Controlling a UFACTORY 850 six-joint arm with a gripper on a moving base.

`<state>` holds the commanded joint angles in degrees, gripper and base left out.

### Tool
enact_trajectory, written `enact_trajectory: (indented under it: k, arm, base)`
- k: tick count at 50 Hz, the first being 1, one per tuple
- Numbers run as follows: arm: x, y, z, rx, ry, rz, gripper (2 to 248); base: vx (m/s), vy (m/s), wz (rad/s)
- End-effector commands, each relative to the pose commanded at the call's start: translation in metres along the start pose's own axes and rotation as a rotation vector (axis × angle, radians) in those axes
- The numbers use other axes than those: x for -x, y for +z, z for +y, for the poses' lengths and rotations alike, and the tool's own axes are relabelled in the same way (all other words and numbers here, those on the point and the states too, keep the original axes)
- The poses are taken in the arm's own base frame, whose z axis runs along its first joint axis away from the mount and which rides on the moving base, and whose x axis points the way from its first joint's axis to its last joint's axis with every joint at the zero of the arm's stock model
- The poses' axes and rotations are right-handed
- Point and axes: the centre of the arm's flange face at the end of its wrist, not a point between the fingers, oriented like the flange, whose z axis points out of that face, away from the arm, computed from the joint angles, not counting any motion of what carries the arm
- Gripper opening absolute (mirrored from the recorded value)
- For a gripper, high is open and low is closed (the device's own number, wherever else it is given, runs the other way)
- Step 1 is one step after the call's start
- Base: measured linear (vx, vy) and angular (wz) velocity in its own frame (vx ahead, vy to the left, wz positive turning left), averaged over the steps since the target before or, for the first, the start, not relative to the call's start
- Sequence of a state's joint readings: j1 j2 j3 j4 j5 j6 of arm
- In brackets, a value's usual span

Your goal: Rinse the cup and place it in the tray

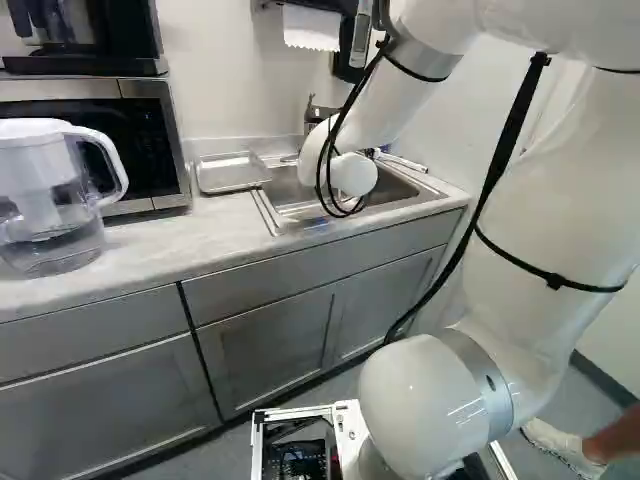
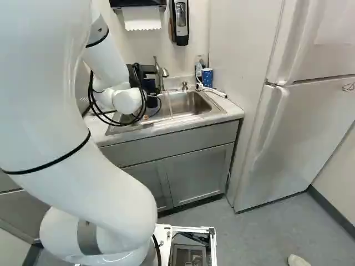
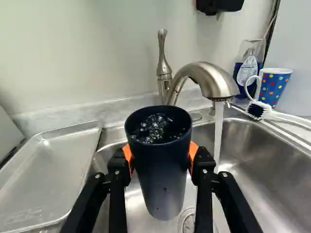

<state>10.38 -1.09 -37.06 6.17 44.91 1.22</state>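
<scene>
Cup [image 3: 163,179] clasped between fingers [image 3: 203,167], mouth up, long axis nearly upright, tray [image 3: 53,170] beside one finger, running water [image 3: 218,131] beside the other

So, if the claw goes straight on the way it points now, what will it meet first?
Leaving out the dark cup it holds, the claw would probably meet the faucet first, near its base, behind the cup. Depth is unclear, so the sink's back rim could come first.

Water pitcher [image 1: 48,215] near microwave [image 1: 150,135], white refrigerator [image 2: 313,130]
</scene>
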Motion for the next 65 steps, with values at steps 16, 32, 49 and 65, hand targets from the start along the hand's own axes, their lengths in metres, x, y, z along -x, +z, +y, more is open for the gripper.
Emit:
enact_trajectory:
  k: [16, 32, 49, 65]
  arm:
    - [-0.015, -0.004, -0.019, -0.041, -0.003, 0.032, 125]
    - [-0.028, -0.007, -0.042, -0.089, -0.006, 0.041, 125]
    - [-0.039, -0.011, -0.061, -0.129, -0.010, 0.023, 125]
    - [-0.042, -0.014, -0.078, -0.165, -0.014, 0.008, 125]
  base:
    - [0.000, 0.000, 0.000]
    - [0.000, 0.000, 0.000]
    - [0.000, 0.000, 0.000]
    - [0.000, 0.000, 0.000]
